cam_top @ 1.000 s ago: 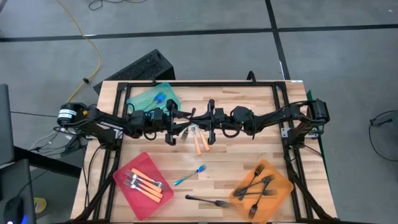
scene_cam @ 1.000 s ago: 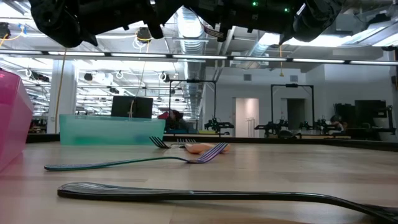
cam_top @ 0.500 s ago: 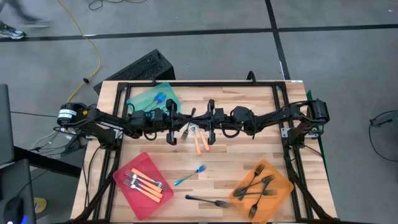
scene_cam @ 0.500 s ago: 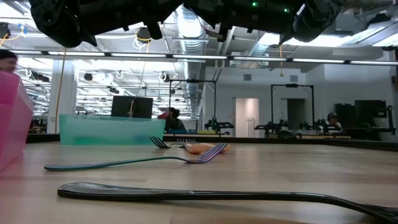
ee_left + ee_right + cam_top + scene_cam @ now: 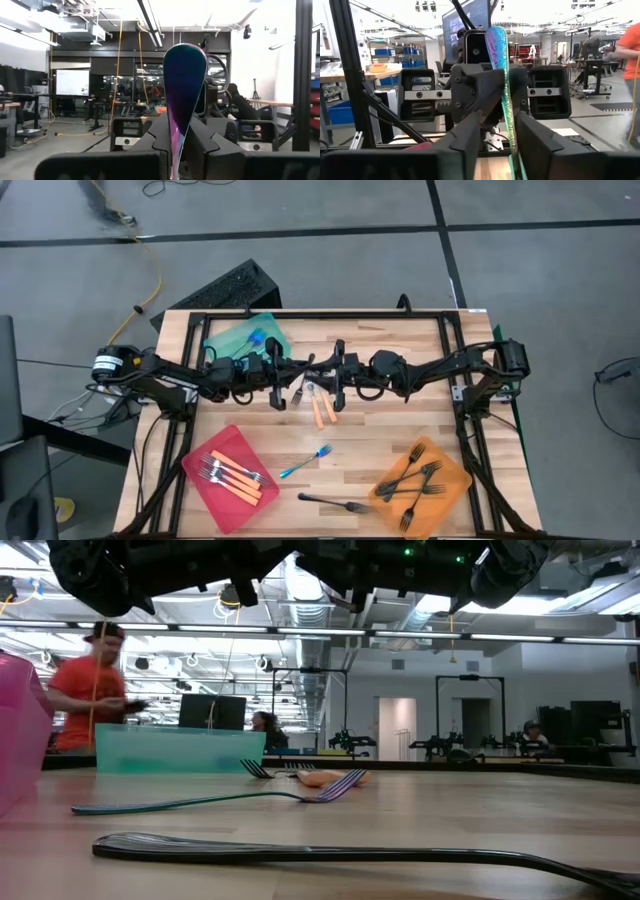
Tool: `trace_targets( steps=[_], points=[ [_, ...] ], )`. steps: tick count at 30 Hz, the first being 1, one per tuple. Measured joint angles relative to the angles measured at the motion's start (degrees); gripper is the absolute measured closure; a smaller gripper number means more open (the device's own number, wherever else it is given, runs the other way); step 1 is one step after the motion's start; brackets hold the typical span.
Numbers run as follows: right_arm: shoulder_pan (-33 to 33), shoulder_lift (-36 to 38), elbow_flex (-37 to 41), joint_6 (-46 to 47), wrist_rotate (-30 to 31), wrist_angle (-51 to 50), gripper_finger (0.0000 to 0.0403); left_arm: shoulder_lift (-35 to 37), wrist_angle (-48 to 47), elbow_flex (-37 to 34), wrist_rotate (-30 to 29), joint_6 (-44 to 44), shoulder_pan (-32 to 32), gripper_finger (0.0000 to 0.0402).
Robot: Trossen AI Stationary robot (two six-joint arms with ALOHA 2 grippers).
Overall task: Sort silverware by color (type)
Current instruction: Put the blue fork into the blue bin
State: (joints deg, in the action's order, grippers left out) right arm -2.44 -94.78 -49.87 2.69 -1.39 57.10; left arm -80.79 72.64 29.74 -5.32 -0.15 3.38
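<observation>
Iridescent blue-teal slim metal fork (image 5: 184,95) mid-handoff: clamped in left gripper (image 5: 180,150), right gripper (image 5: 496,145) loosening; probably teal tray next.

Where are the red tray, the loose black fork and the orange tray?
red tray (image 5: 196,463), high view, bare corner of its floor.
loose black fork (image 5: 335,502), high view, mid-handle.
orange tray (image 5: 455,477), high view, bare right corner.

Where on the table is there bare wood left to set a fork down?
Bare wood lies right of the two orange forks, up to the table's right edge, and between the red tray and the blue fork. The middle strip, under both arms, is crowded.
</observation>
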Motion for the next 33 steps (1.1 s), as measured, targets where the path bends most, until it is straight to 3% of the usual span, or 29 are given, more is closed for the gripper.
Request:
trace_targets(
  steps=[5, 11, 33],
  points=[
    [0.04, 0.00, 0.00, -1.56, 0.00, -0.01, 0.0200, 1.02, -1.67, 0.00, -0.46, -0.26, 1.18, 0.0392],
    [-0.04, -0.02, 0.02, -1.68, 0.59, -0.42, 0.0170, 2.71, -6.61, 0.00, -0.73, -1.18, 3.45, 0.0392],
    [-4.62, 0.01, 0.02, -4.32, 1.55, -14.10, 0.0166, 3.49, -12.14, 0.05, -1.87, -0.98, 6.21, 0.0390]
  ],
)
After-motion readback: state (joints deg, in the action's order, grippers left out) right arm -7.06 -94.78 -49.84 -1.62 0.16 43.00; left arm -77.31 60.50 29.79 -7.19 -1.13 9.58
